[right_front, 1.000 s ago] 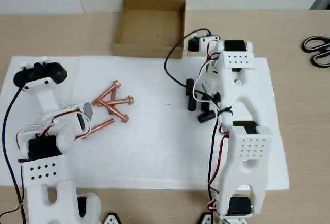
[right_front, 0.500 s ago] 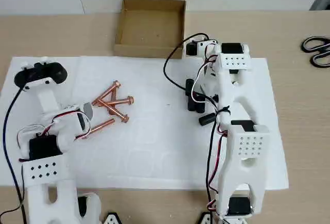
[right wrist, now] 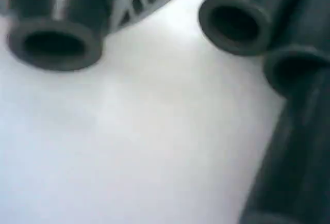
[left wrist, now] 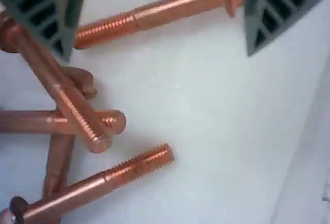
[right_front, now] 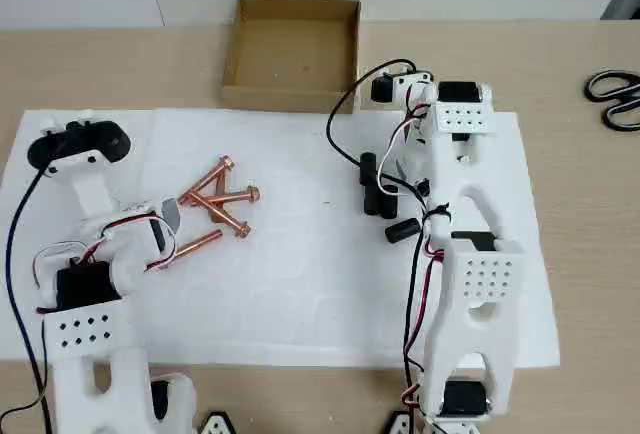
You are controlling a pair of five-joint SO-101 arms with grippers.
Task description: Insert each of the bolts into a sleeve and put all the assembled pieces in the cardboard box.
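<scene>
Several copper bolts (right_front: 220, 199) lie in a loose heap on the white mat (right_front: 290, 284). One more bolt (right_front: 190, 247) lies apart, nearer the left arm. My left gripper (right_front: 165, 229) hangs open just over that bolt (left wrist: 154, 12), one finger on either side of it and neither touching. Four black sleeves (right_front: 378, 194) lie close together on the mat by my right gripper (right_front: 395, 169), which is low beside them. In the right wrist view, the open mouths of the sleeves (right wrist: 234, 22) show very close. The cardboard box (right_front: 295, 49) stands behind the mat.
Scissors (right_front: 615, 94) lie on the wooden table at the far right. Black cables (right_front: 345, 124) loop from the right arm over the mat near the box's front corner. The mat's middle and front are bare white.
The right arm's wrist swung slightly left, then back right, staying over the sleeves. The left arm and the bolts have not moved.
</scene>
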